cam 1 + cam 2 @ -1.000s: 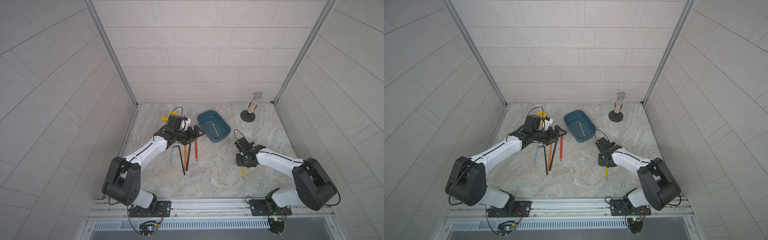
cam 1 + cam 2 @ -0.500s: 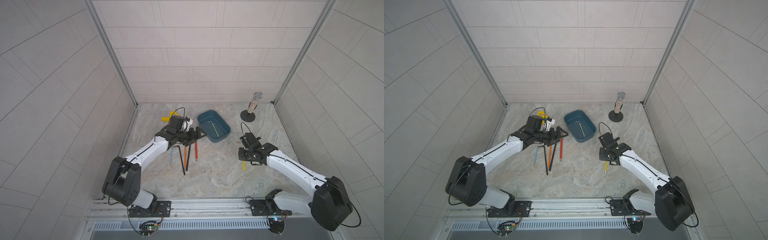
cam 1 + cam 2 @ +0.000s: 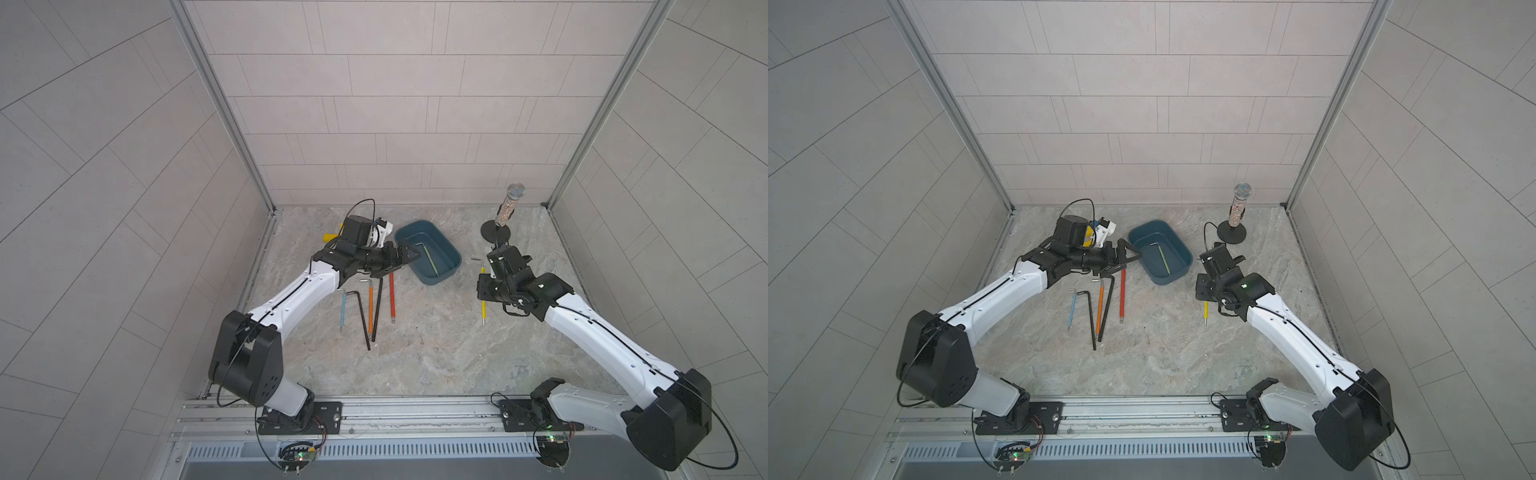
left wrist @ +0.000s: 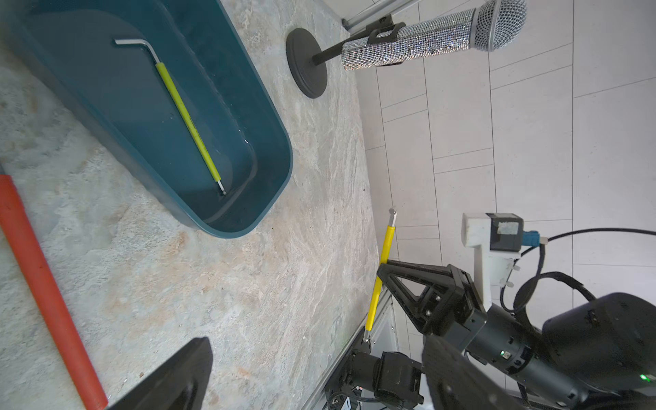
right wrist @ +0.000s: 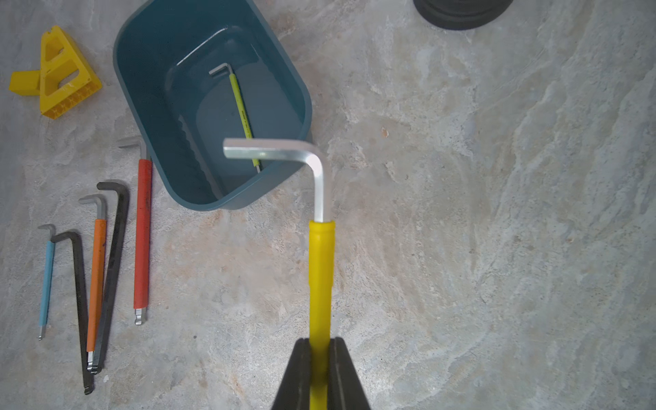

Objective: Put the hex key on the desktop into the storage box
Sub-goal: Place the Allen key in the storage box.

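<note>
My right gripper is shut on the yellow-sleeved hex key and holds it above the desktop, just right of the teal storage box. In both top views the key hangs out from the gripper. A lime hex key lies inside the box. My left gripper hovers open by the box's left rim with nothing between its fingers.
Left of the box, several hex keys lie side by side on the desktop: red, orange, two black and blue. Yellow plastic pieces sit at the back left. A glittery microphone on a round stand stands at the back right.
My right arm has lifted the yellow hex key off the desktop and carried it back, toward the box's level. The left arm has hardly moved.
</note>
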`<action>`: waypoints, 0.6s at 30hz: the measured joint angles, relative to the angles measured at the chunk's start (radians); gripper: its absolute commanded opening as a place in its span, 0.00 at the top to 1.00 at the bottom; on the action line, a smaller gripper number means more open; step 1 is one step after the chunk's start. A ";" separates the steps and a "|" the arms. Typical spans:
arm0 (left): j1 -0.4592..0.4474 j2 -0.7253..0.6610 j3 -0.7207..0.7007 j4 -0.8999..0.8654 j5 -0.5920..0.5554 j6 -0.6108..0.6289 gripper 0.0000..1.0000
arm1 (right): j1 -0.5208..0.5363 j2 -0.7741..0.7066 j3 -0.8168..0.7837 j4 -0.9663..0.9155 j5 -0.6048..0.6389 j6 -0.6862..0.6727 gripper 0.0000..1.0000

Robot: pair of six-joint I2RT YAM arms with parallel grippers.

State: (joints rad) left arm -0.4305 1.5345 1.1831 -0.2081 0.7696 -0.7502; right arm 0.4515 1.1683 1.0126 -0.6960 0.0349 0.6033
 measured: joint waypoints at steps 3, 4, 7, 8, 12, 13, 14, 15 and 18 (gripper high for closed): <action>0.000 0.040 0.024 0.013 -0.006 -0.019 0.01 | 0.000 0.027 0.045 -0.006 -0.001 -0.024 1.00; 0.000 0.051 0.025 0.023 -0.009 -0.027 0.01 | 0.000 0.037 0.060 -0.006 -0.001 -0.029 1.00; 0.000 0.074 0.025 0.040 -0.014 -0.047 0.01 | 0.000 0.065 0.096 -0.010 -0.002 -0.049 1.00; 0.000 0.080 0.025 0.051 -0.014 -0.058 0.01 | 0.000 0.078 0.110 -0.013 -0.001 -0.056 1.00; 0.000 0.123 0.048 0.086 -0.015 -0.086 0.01 | -0.003 0.154 0.185 -0.013 -0.003 -0.084 1.00; 0.000 0.136 0.061 0.090 -0.016 -0.088 0.01 | -0.003 0.169 0.198 -0.009 -0.004 -0.089 1.00; 0.000 0.150 0.077 0.092 -0.017 -0.088 0.01 | -0.003 0.188 0.214 -0.010 -0.005 -0.096 1.00; 0.002 0.158 0.089 0.091 -0.018 -0.088 0.01 | -0.005 0.204 0.229 -0.012 -0.005 -0.102 1.00; 0.010 0.172 0.108 0.100 -0.019 -0.089 0.01 | -0.009 0.247 0.269 -0.017 -0.009 -0.117 1.00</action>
State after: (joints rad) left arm -0.4202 1.7061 1.2915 -0.1081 0.7502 -0.8387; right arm 0.4427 1.4151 1.2812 -0.7128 0.0261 0.4858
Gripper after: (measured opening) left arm 0.994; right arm 0.107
